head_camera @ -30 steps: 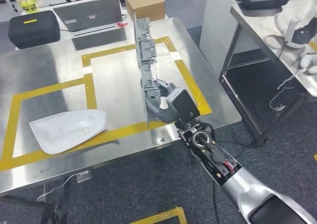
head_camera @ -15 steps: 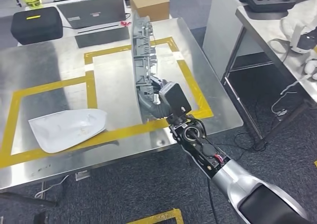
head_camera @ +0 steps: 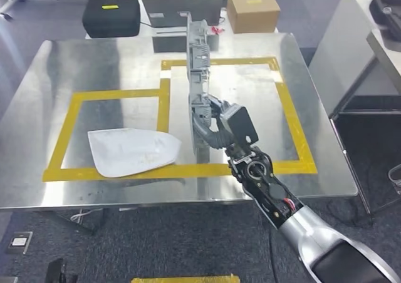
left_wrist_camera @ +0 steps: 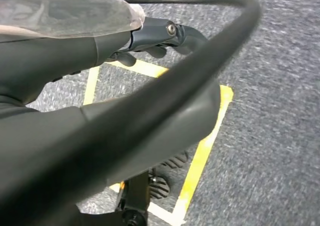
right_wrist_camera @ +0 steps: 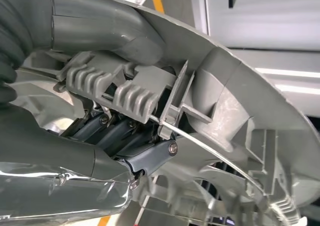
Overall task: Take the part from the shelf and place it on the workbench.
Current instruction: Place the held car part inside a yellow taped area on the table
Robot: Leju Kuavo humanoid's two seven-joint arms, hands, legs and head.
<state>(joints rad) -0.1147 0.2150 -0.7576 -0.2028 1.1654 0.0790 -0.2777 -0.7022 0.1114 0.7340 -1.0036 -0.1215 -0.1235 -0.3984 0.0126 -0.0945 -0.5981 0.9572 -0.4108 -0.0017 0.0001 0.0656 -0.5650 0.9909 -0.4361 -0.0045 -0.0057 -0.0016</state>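
Your right hand [head_camera: 222, 126] grips the part [head_camera: 198, 76], a long grey ribbed plastic moulding. In the head view the part stands on edge, near upright, over the workbench [head_camera: 56, 64]; its low end is at the hand and its far end points toward the back of the table. Can't tell whether the low end touches the steel or hangs just above it.

In the right wrist view the dark fingers [right_wrist_camera: 113, 131] reach into the part's [right_wrist_camera: 226, 101] ribbed inner side, and the thick grey thumb [right_wrist_camera: 98, 28] lies on that side too, by the rib block. So the part is pinched between thumb and fingers, near its lower end.

The part sits inside the right-hand yellow tape rectangle [head_camera: 293, 126], close to its near-left corner. A white shallow plastic shell lies in the left-hand tape rectangle, apart from the part.

At the back edge you have a black case [head_camera: 111, 17], a laptop [head_camera: 182, 10] and a cardboard box [head_camera: 253, 9], all well clear of the hand.

Left hand [left_wrist_camera: 158, 41]: the left wrist view looks down at grey carpet and yellow floor tape [left_wrist_camera: 200, 156]. Dark fingers show, nothing visible in them, but you can't tell how far they are curled.
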